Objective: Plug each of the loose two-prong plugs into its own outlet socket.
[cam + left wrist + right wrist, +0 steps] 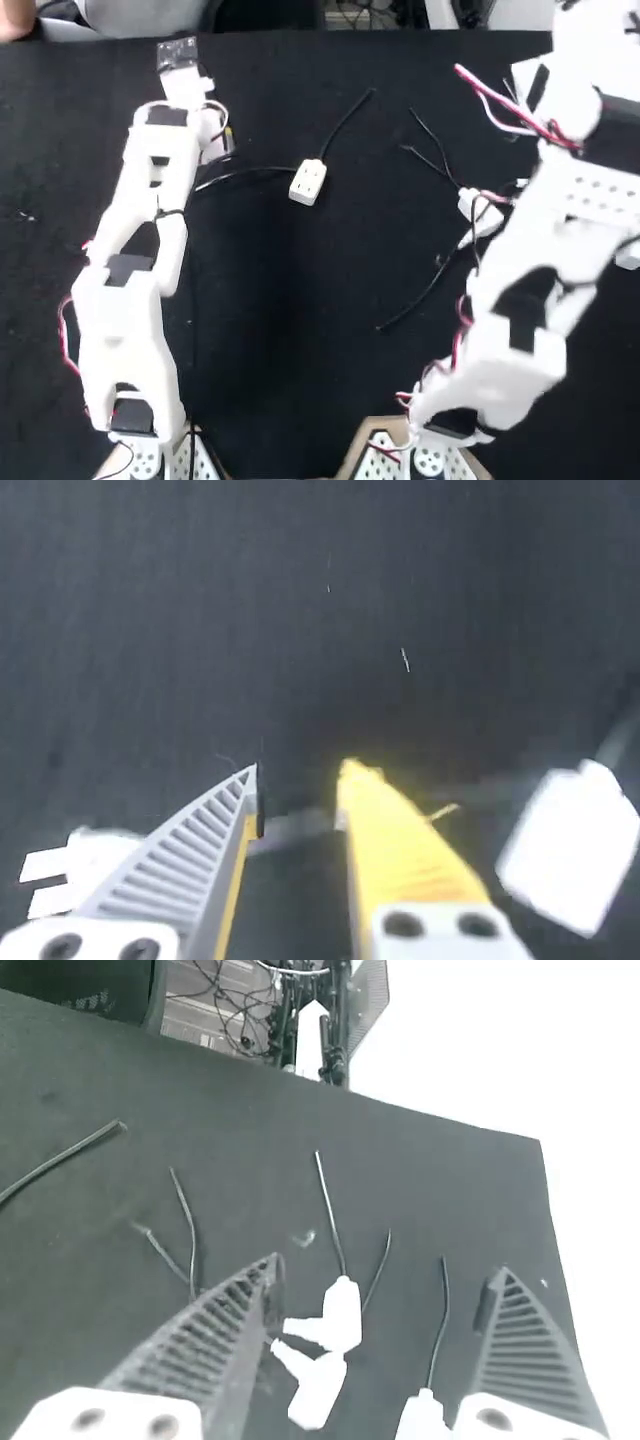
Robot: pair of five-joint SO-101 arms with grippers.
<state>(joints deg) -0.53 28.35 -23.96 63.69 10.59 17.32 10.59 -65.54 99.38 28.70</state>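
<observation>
Black table [300,320]: right gripper [385,1270] spread wide above a white plug [340,1318] lying flat (cord toward far edge); left gripper [298,775] narrowly parted

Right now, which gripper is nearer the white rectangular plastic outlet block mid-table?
Left. The left gripper hovers beside the outlet block, over a black cable; the right gripper is farther off, above white plugs.

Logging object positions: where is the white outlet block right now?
In the high view the white outlet block lies on the black table between the two arms, nearer the left arm, its black cord running toward that arm.
</observation>
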